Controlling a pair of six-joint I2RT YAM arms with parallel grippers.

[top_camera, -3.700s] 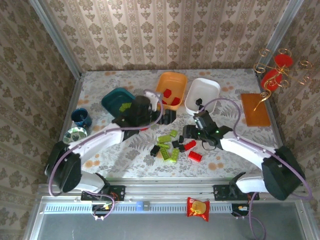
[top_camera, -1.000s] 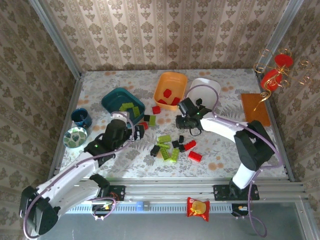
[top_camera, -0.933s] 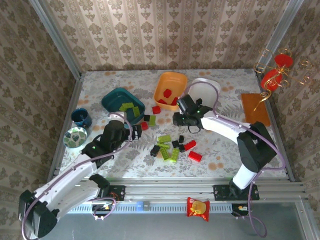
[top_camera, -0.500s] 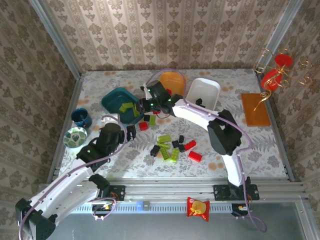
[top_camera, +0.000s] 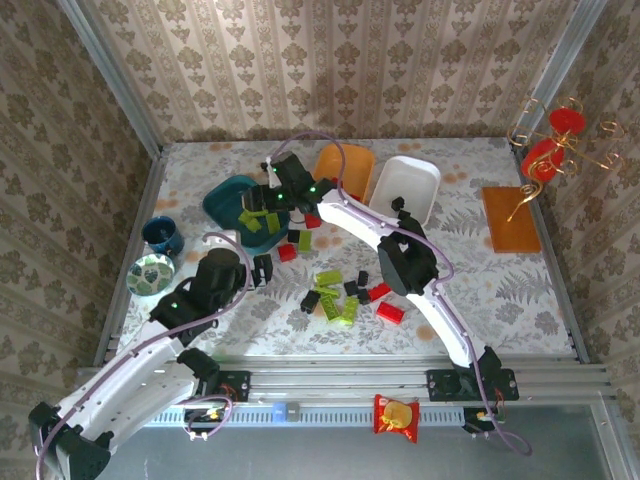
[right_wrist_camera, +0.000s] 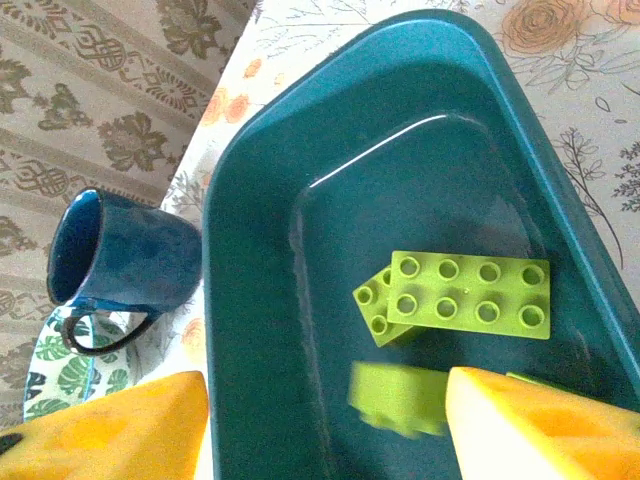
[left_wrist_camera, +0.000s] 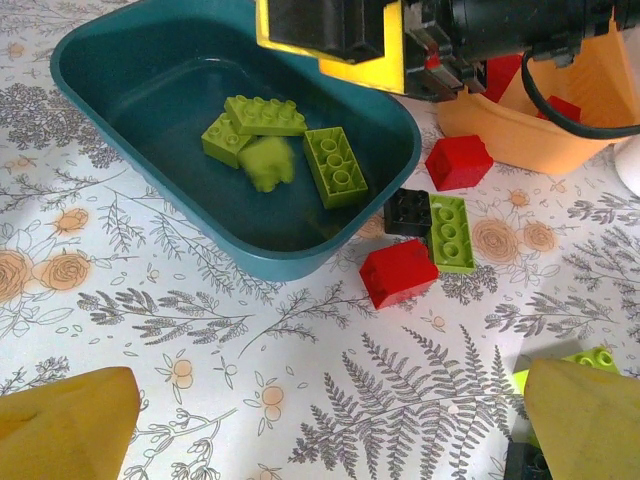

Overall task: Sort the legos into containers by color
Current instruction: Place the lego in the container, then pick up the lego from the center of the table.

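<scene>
Since the lime brick (right_wrist_camera: pixel 398 398) below the right gripper's (right_wrist_camera: pixel 322 420) parted jaws in the teal tub (right_wrist_camera: pixel 250 280) looks light, stiff and slick, a pinch across its flat sides would suit, while the left gripper (left_wrist_camera: pixel 325 425) gapes empty.

a: that lime brick (right_wrist_camera: pixel 395 397) low in the teal tub (right_wrist_camera: pixel 250 250) is a smear, studs uncountable.
b: the tub itself runs off the right and bottom edges there. from the left wrist, the orange tub (left_wrist_camera: pixel 520 135) sits half behind the right arm (left_wrist_camera: pixel 500 25), its right end cut off.
</scene>
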